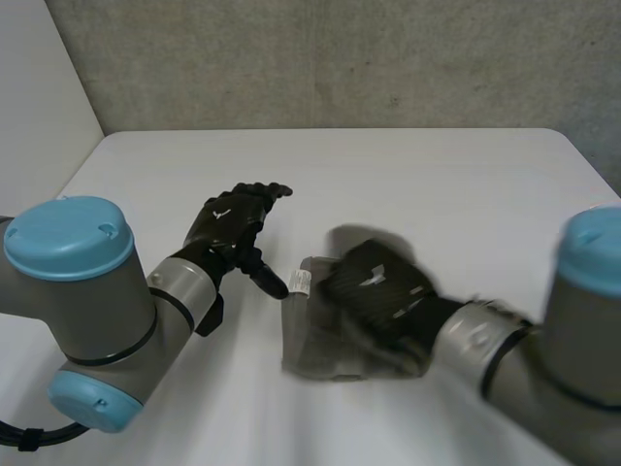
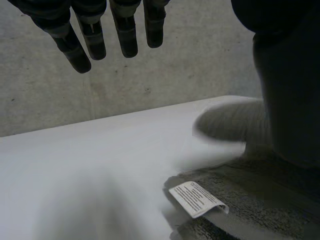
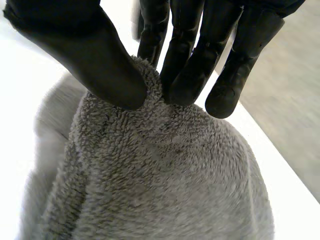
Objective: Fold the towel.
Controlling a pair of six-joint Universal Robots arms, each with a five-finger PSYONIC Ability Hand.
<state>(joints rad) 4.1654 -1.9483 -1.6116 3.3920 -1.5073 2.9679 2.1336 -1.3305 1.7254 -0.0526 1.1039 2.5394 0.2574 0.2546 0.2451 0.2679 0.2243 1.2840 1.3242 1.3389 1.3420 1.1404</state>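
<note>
White table (image 1: 408, 175) is carrying a folded grey terry towel (image 1: 304, 342); the right hand (image 1: 374, 283) is pinching its bunched fold between thumb and fingers, the left hand (image 1: 230, 225) hovering beside its white tag (image 2: 197, 199), fingers straight.

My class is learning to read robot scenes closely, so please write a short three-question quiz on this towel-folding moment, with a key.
1. True or false: the left robot hand is gripping the towel.
2. What is the right robot hand doing? A) resting with straight fingers beside the towel; B) pinching the towel's pile between thumb and fingers; C) curled into an empty fist.
3. Name the small white item at the towel's edge nearest the left robot hand.

Key: 1 false, its fingers are straight and hold nothing; 2 B; 3 the label.
</note>
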